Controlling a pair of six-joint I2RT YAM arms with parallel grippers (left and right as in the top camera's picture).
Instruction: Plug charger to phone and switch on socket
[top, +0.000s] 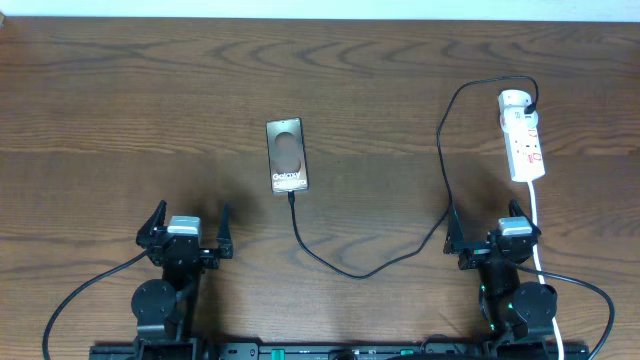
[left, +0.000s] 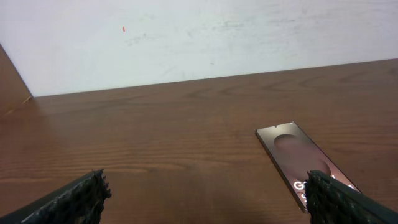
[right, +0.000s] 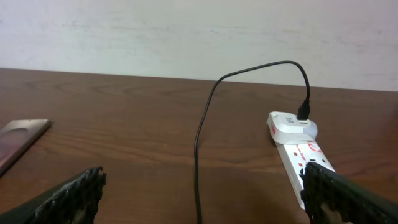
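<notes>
The phone (top: 287, 155) lies flat mid-table, silvery grey with a darker circle and white text; it also shows as the slab phone (left: 295, 155) and as a corner, phone (right: 18, 138). The charger (top: 350, 270) is a thin black cable that runs from the phone's near edge, loops toward me and rises to the socket (top: 524, 140), where its far end is plugged in at the rounded end. Whether the tip is seated in the phone I cannot tell. My left gripper (top: 192, 215) stands open near the front edge, left of the phone. My right gripper (top: 487, 225) is open just in front of the socket.
A thick white cord (top: 537, 225) runs from the socket toward the right arm. In the right wrist view the charger (right: 199, 155) passes between the open fingers, lying on the table, with the socket (right: 298, 143) to the right. A white wall rises behind the table's far edge.
</notes>
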